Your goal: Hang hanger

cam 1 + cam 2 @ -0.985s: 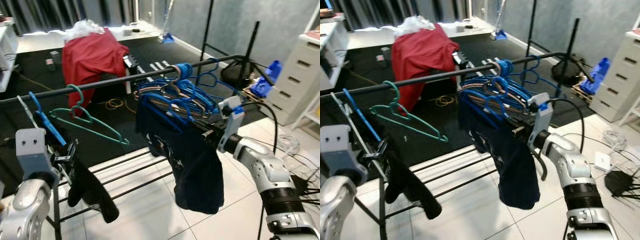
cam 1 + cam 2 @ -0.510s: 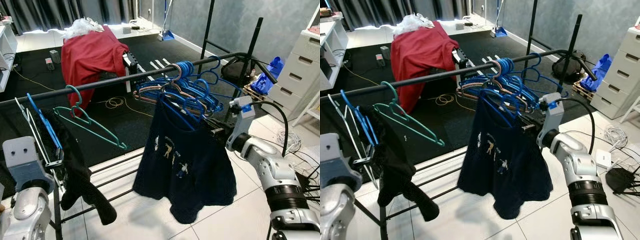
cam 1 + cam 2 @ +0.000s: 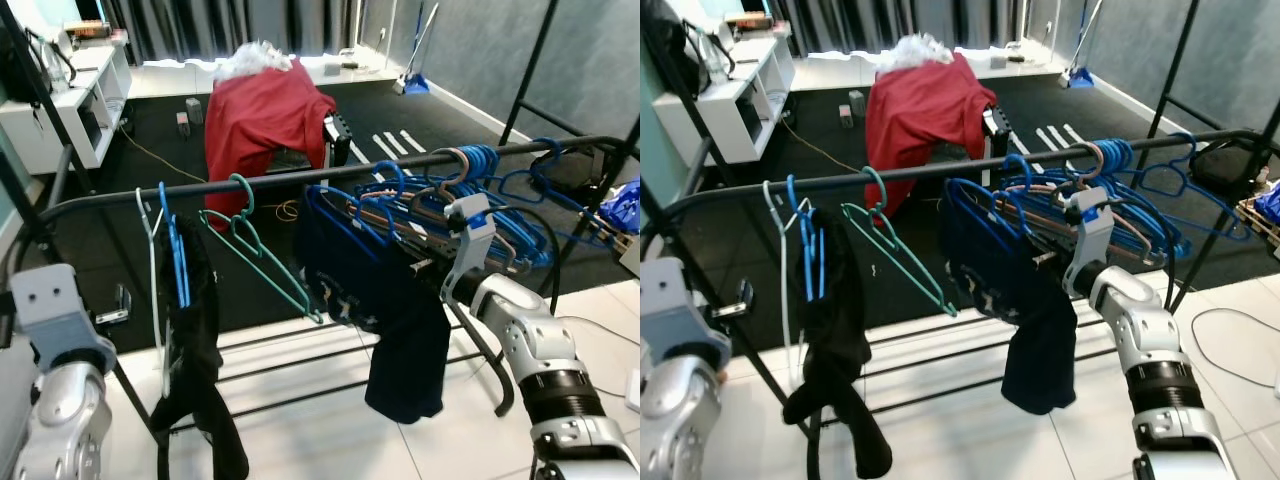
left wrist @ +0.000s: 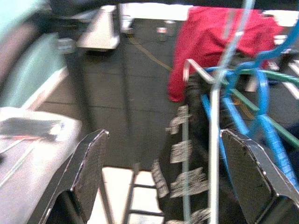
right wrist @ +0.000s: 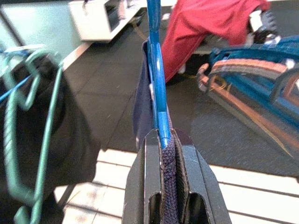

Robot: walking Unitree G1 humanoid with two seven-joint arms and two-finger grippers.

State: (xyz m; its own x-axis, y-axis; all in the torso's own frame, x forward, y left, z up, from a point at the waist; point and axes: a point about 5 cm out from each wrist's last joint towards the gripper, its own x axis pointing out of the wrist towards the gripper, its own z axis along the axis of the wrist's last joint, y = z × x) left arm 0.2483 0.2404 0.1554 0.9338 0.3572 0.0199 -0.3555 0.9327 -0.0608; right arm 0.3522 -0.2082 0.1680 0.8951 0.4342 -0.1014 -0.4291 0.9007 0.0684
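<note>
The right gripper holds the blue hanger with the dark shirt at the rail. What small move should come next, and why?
Probably keep the right gripper shut and bring the hook over the rail. Its fingers are shut on the blue hanger and the navy shirt, and the hanger's hook still seems to be in front of the black rail, with the shirt hanging below.
</note>
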